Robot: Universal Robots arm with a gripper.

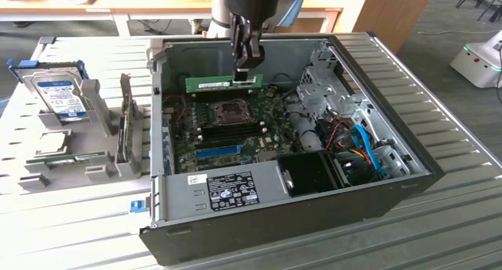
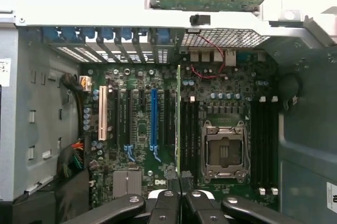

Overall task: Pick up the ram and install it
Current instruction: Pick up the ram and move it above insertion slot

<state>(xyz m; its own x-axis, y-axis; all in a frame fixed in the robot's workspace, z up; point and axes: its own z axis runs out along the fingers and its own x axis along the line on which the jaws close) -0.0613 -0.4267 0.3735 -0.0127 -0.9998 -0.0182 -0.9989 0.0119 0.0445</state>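
The hand (image 1: 247,69) hangs inside the open computer case (image 1: 314,223), its two dark fingers drawn nearly together and pinching the ram (image 1: 213,80). The grip sits on the stick's upper edge, closer to the end that points toward the exterior view's right. The ram stands on its long edge and level, its pale label facing the camera in the exterior view.

In the wrist view the hand (image 2: 179,177) looks straight down the stick, so the ram (image 2: 178,113) shows as a thin green line. That line runs along the black memory slots (image 2: 192,129), between the blue slot (image 2: 154,119) and the CPU socket (image 2: 224,148). Its lower edge touches no slot. In the exterior view the stick only looks to be near the case's far wall, beyond the CPU socket (image 1: 233,111), because it is held raised above the motherboard (image 1: 259,129).

Outside the case, toward the exterior view's left, a silver hard drive (image 1: 61,93) with a blue label stands in a grey holder (image 1: 102,135). Both case and holder rest on the slatted metal bench (image 1: 439,235).
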